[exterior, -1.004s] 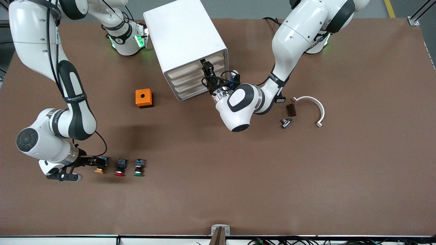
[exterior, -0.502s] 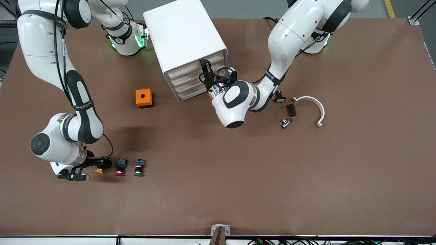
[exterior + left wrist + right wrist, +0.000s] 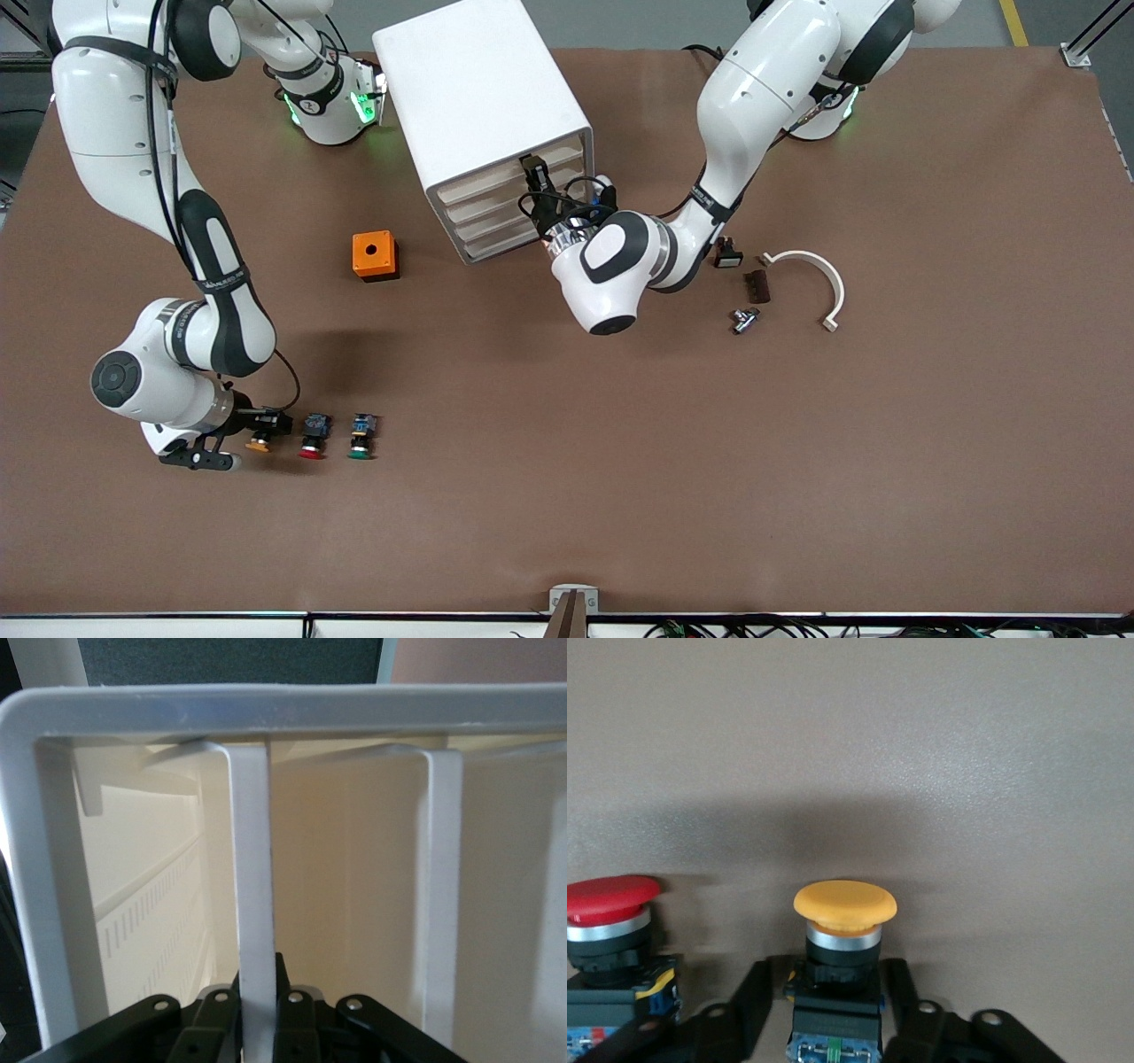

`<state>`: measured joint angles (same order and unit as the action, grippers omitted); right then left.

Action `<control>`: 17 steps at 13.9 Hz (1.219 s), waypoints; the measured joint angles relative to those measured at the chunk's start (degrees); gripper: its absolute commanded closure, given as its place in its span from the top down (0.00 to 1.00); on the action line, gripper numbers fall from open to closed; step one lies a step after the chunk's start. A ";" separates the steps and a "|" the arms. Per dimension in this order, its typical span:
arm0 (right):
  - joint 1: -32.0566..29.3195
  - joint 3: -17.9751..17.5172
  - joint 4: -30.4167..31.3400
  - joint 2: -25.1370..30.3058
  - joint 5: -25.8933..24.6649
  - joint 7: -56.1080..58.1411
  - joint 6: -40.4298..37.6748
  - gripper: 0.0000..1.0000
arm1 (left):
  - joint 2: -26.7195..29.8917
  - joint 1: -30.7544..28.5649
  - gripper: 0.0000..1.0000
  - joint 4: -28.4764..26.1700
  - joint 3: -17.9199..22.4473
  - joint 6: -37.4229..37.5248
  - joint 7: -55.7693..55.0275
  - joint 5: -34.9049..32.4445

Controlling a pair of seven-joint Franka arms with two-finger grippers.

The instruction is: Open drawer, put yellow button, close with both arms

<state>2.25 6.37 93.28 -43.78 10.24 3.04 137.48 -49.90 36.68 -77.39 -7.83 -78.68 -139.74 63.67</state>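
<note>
Front view: the cabinet [image 3: 483, 124] stands at twelve o'clock on the table [image 3: 620, 443]. The left gripper [image 3: 534, 177] is at the front of the top drawer [image 3: 554, 158], which is not yet pulled out. At about eight o'clock the right gripper [image 3: 266, 424] is down at the yellow button [image 3: 258, 443], first in a row with the red button [image 3: 312, 436] and green button [image 3: 361, 435]. An orange box [image 3: 375, 256] sits near ten o'clock.

Left wrist view: the fingers [image 3: 217, 1014] are pinched tight on a white rib of the drawer front [image 3: 252, 877]. To do this well, I'd pull straight out along the runners, without twisting.

Right wrist view: the fingers [image 3: 749, 1001] flank the yellow button's black body, narrowed around it; whether they touch it, I cannot tell. The red button is just beside, so lift straight up.
</note>
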 measured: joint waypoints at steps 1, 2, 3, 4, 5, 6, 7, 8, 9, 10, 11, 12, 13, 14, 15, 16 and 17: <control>-0.01 0.09 -0.06 0.08 0.00 0.00 -0.01 0.00 | -0.04 -0.52 0.08 -0.01 0.00 0.02 0.00 0.03; 0.01 0.09 -0.10 0.07 0.01 -0.02 -0.01 0.00 | -0.10 -1.23 0.09 -0.01 0.02 0.07 0.00 0.23; 0.02 0.08 -0.12 0.07 0.01 -0.02 -0.01 0.00 | -0.24 -2.19 0.09 -0.01 0.07 0.07 0.00 0.71; 0.04 0.06 -0.22 0.08 0.02 -0.24 -0.23 0.00 | -0.49 -3.39 0.10 -0.01 0.23 0.01 0.00 1.27; 0.09 0.06 -0.58 0.18 0.04 -0.91 -1.28 0.00 | -0.85 -4.74 0.11 0.00 0.30 0.01 0.02 2.01; 0.22 0.05 -1.18 0.49 0.04 -2.40 -3.34 0.00 | -1.22 -6.15 0.11 0.02 0.31 0.02 0.12 2.95; 0.47 0.03 -1.87 1.25 0.04 -4.21 -5.84 0.00 | -1.52 -7.34 0.12 0.04 0.32 0.03 0.22 3.56; 0.90 0.01 -2.53 2.53 0.05 -6.60 -8.98 0.00 | -1.70 -8.34 0.12 0.07 0.33 -0.07 0.31 4.09; 1.49 -0.01 -2.97 4.33 0.05 -9.46 -12.16 0.00 | -1.77 -9.15 0.12 0.10 0.38 -0.48 0.39 4.49; 2.27 -0.03 -3.31 6.60 0.06 -12.91 -15.44 0.00 | -1.79 -9.85 0.13 0.13 0.39 -1.06 0.58 4.83; 3.31 -0.07 -3.51 9.15 0.07 -16.48 -18.31 0.00 | -1.81 -10.47 0.13 0.21 0.40 -1.67 0.85 5.07; 4.63 -0.11 -3.55 11.91 0.07 -20.56 -21.14 0.00 | -1.81 -11.03 0.13 0.37 0.39 -2.12 1.02 5.19; 6.03 -0.18 -3.51 14.47 0.07 -24.78 -23.85 0.00 | -1.81 -11.52 0.14 0.54 0.40 -2.40 1.06 5.20; 7.51 -0.27 -3.42 16.83 0.09 -28.93 -26.48 0.00 | -1.83 -12.01 0.15 0.64 0.40 -2.57 1.07 5.20; 9.23 -0.36 -3.29 18.96 0.09 -33.26 -28.88 0.00 | -1.84 -12.45 0.17 0.69 0.41 -2.65 1.07 5.20; 11.13 -0.44 -2.88 21.01 0.11 -37.41 -30.64 0.00 | -1.85 -12.74 0.25 0.70 0.41 -2.72 1.11 5.20; 13.25 -0.52 -1.89 22.99 0.14 -41.18 -31.50 0.00 | -1.88 -12.91 0.37 0.72 0.41 -2.83 1.17 5.20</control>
<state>15.49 5.85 91.39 -20.79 10.38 -38.14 105.98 -51.78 23.77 -76.67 -7.42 -81.52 -138.58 68.87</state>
